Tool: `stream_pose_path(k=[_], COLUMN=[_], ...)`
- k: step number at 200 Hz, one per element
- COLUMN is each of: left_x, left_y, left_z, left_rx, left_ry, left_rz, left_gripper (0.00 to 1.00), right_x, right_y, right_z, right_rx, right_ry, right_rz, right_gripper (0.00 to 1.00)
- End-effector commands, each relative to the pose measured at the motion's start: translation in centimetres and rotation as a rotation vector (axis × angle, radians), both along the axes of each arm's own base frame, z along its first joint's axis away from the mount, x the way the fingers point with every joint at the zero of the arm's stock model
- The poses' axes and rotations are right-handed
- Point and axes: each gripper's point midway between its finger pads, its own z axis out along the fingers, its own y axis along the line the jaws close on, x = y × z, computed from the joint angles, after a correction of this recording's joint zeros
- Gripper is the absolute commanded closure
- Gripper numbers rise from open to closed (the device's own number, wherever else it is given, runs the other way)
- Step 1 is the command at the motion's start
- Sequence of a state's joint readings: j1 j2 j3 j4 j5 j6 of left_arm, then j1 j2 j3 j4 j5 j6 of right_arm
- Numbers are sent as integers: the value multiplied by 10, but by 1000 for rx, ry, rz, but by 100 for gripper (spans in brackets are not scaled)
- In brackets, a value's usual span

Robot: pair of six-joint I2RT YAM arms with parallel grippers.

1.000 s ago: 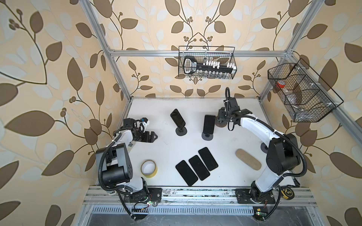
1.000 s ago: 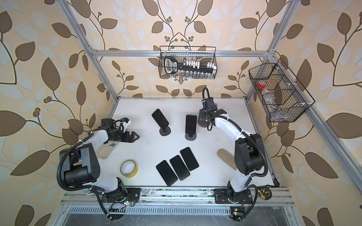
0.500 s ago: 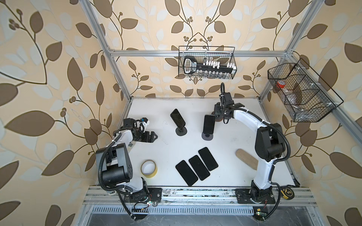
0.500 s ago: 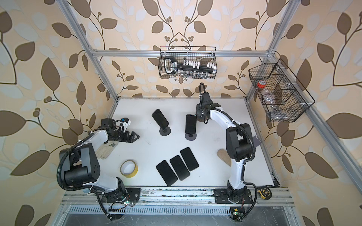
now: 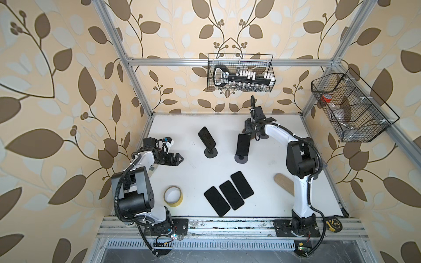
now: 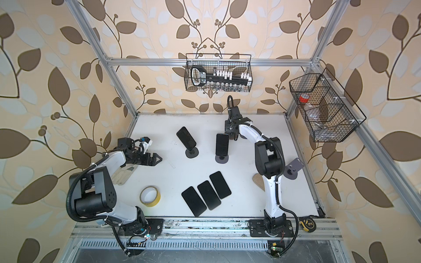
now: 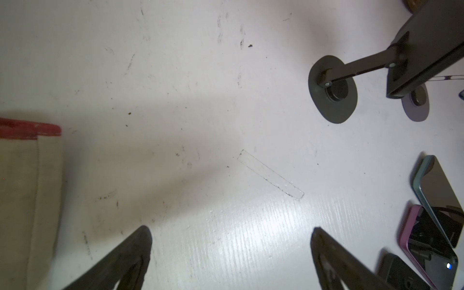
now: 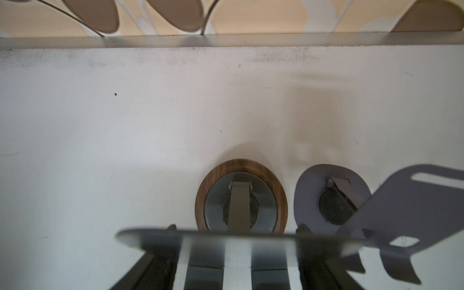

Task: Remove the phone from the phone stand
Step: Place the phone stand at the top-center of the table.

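Right elbow (image 5: 300, 157) now raised upright; right fingers (image 8: 155, 273) at wood-based stand (image 8: 241, 195), grip unclear; left fingers (image 7: 120, 258) wide.

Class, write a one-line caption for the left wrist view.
Open left pincer above the white table, facing a dark phone stand.

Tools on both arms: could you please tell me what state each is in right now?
Left tool: open, holding nothing.
Right tool: cannot be told; a stand's grey plate hides most of its fingers.

Probably a lab test cell: aluminium frame (image 5: 173, 62), leaf-print walls (image 5: 57, 91), wire baskets (image 5: 240, 54), white tabletop (image 5: 273, 164)
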State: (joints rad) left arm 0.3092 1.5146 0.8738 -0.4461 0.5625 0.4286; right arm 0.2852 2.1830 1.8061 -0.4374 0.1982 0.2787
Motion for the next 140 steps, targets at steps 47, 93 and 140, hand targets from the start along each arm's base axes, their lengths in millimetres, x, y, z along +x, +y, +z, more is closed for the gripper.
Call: stream_pose_path(k=[47,93,140], left_x=[6,7,7], left_y=[-1,0,0], left_z=[13,13,13], left_rx=[-22,-23,-23], left_ry=[-35,-34,-33], left_rz=[-27,-21,-21], left_gripper=[1,1,1], right_x=[19,20,22], right_y=[-7,-5,-5], right_z=[-7,-10,0], right_rx=[-10,0,2], right_ry=[12,20,10], right_rz=[2,9,12], right_gripper=[38,34,24])
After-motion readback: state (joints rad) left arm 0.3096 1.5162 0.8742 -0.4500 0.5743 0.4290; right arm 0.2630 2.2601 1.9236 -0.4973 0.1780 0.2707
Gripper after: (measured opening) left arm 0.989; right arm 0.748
